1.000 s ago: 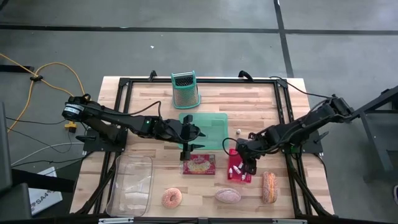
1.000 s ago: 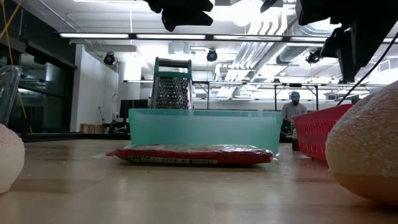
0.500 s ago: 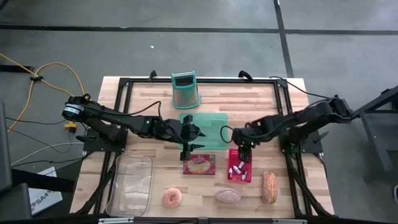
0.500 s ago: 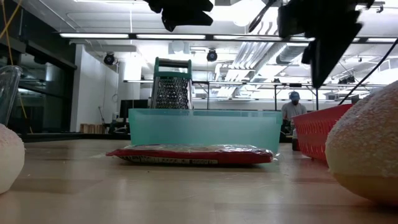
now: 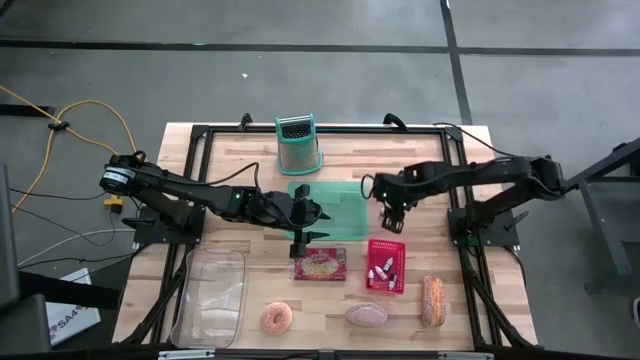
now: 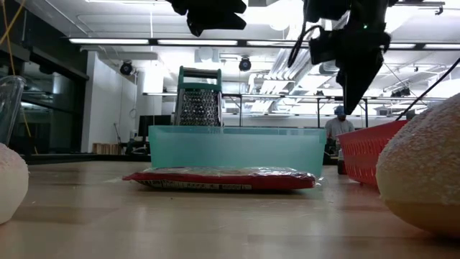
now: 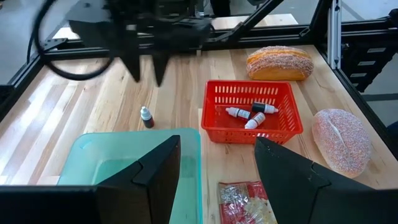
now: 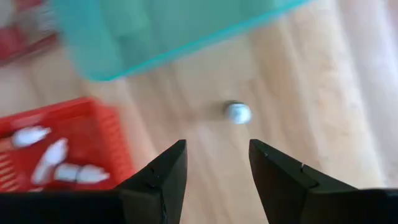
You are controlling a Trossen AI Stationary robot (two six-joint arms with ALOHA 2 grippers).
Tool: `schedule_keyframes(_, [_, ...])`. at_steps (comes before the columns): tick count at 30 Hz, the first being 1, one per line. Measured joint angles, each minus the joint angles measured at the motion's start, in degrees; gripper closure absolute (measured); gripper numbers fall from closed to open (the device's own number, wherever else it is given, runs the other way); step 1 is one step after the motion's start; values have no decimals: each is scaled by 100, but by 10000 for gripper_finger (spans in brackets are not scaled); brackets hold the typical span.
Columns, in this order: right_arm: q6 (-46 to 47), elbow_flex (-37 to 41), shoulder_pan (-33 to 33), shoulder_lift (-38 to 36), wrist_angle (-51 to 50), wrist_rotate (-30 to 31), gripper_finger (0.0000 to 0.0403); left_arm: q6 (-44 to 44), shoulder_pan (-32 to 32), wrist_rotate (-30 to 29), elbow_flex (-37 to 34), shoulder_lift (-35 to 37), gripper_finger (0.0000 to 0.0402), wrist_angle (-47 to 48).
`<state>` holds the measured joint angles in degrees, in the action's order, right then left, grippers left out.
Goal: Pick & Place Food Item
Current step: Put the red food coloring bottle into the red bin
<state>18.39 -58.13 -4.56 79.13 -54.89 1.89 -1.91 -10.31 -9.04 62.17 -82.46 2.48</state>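
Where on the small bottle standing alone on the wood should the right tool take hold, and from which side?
Grip the small bottle across its narrow body, coming straight down from above. It stands upright and apart from the teal bin and the red basket, so open fingers can probably straddle it. The right tool, fingers apart and empty, hangs close above it.

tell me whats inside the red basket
The red basket holds a few small dropper bottles lying on its floor, white ones and a dark one. Nothing else shows in it, though the near wall hides part of the floor.
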Motion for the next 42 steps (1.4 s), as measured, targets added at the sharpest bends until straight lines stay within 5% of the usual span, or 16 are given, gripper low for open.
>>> schedule_keyframes(25, [-1147,0,-570,825,314,-223,241,0,0,-1,0,0,203,1])
schedule_keyframes(42, [1110,0,-557,833,103,-26,241,0,0,0,0,0,203,2])
